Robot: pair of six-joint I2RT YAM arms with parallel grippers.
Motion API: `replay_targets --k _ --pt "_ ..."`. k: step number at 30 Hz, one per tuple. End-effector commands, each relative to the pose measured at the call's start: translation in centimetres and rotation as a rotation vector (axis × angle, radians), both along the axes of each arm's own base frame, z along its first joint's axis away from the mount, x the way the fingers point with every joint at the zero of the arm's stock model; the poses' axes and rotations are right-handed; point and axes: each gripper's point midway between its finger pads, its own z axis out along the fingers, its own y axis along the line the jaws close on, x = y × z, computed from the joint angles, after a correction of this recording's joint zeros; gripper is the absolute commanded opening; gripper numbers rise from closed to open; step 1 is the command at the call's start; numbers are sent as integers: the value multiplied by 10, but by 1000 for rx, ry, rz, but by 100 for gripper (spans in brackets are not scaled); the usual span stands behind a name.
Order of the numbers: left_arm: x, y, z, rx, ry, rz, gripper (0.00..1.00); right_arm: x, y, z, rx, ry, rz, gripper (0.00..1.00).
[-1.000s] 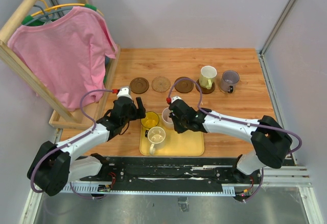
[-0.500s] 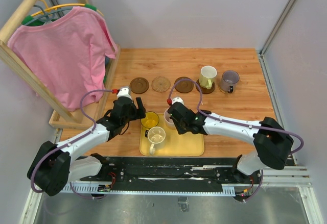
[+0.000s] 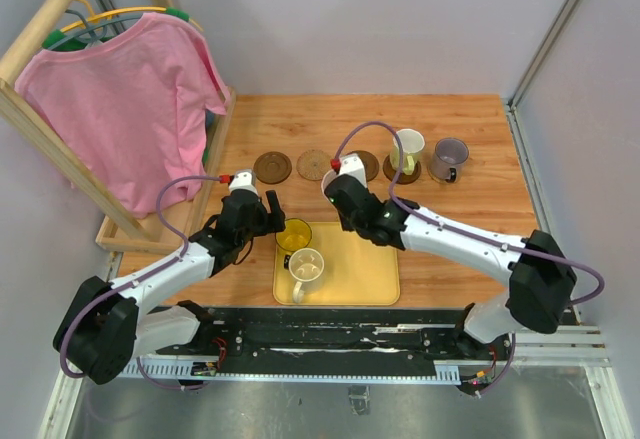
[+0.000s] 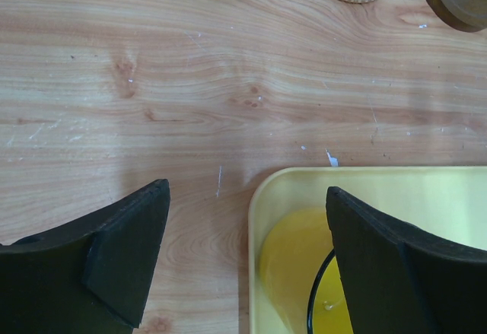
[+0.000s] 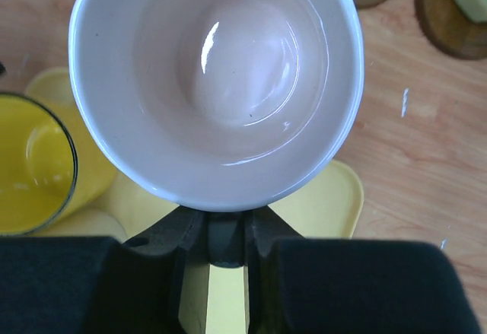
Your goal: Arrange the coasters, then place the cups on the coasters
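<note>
A wooden table (image 3: 470, 209) sits between grey walls, with a pink shirt (image 3: 130, 109) on a rack at the left. The pink cup (image 5: 221, 83) hangs upright and empty over the far edge of the yellow tray (image 3: 375, 279), its handle pinched in the narrow right gripper (image 5: 226, 227). On the tray below are the yellow cup (image 3: 294, 234) and the cream cup (image 3: 306, 267). The left gripper (image 4: 247, 224) hovers wide apart over the tray's far left corner, holding nothing. Beyond lie a dark coaster (image 3: 272, 167), a woven coaster (image 3: 314, 164) and a third coaster (image 3: 368, 164), half hidden by the right arm. The white-green cup (image 3: 406, 149) stands on a fourth coaster (image 3: 402, 173), and the grey cup (image 3: 449, 159) is just beside it.
</note>
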Motion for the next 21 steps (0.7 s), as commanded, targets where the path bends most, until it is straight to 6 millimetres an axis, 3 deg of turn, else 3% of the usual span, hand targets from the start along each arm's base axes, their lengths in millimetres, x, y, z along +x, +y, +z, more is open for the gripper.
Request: replay_targets --k 1,11,21 --pt "-4 3 -8 16 16 -7 88 54 1 39 92 -132 -148 1" --pt "-5 -1 -9 8 23 -30 88 132 -14 26 136 -95 -280 1" --pt "-6 -3 -9 7 30 -42 88 168 -24 12 185 -9 -336 1"
